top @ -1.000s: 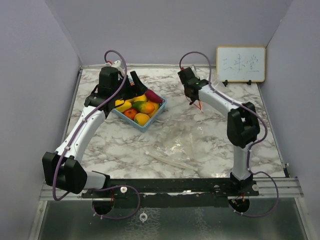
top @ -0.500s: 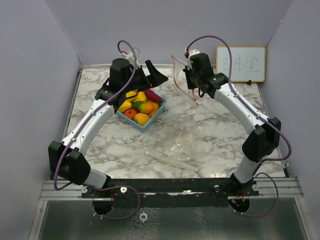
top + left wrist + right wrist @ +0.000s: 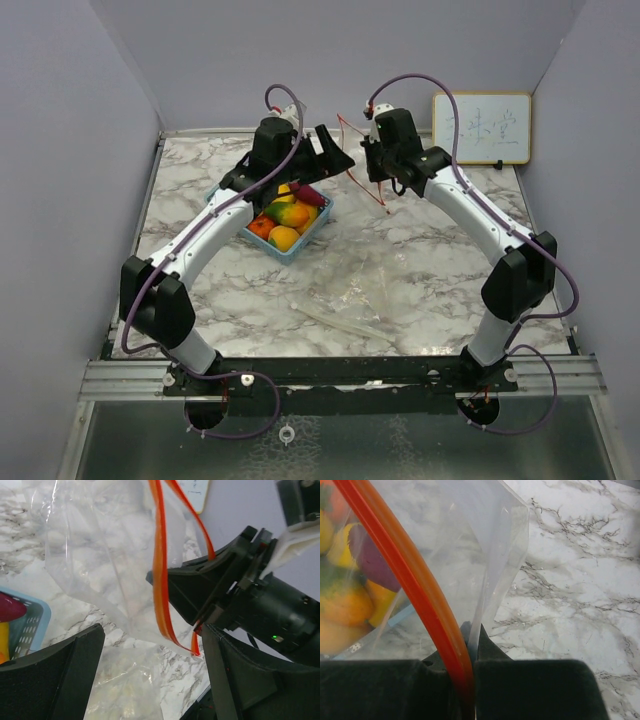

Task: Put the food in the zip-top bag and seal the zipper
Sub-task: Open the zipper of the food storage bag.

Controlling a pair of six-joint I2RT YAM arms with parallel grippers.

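Note:
The food [image 3: 281,215], glossy yellow, orange, green, red and purple toy fruits, lies in a light blue basket [image 3: 303,240] at the back left. It shows blurred through the bag in the right wrist view [image 3: 350,605]. My right gripper [image 3: 377,180] [image 3: 472,630] is shut on the edge of a clear zip-top bag [image 3: 362,165] [image 3: 470,545] with an orange-red zipper [image 3: 405,575], held above the table. My left gripper [image 3: 336,155] [image 3: 152,630] is open and empty, its fingers on either side of the hanging bag [image 3: 100,565], just left of the right gripper [image 3: 225,600].
More clear plastic [image 3: 345,300] lies flat on the marble table [image 3: 430,270], also below the left gripper [image 3: 125,690]. A small whiteboard [image 3: 481,128] leans on the back wall at right. Grey walls close in both sides. The basket's corner [image 3: 30,625] shows in the left wrist view.
My right gripper has lifted the bag up from the table. My left arm has swung right from over the basket to the bag's opening, gripper open.

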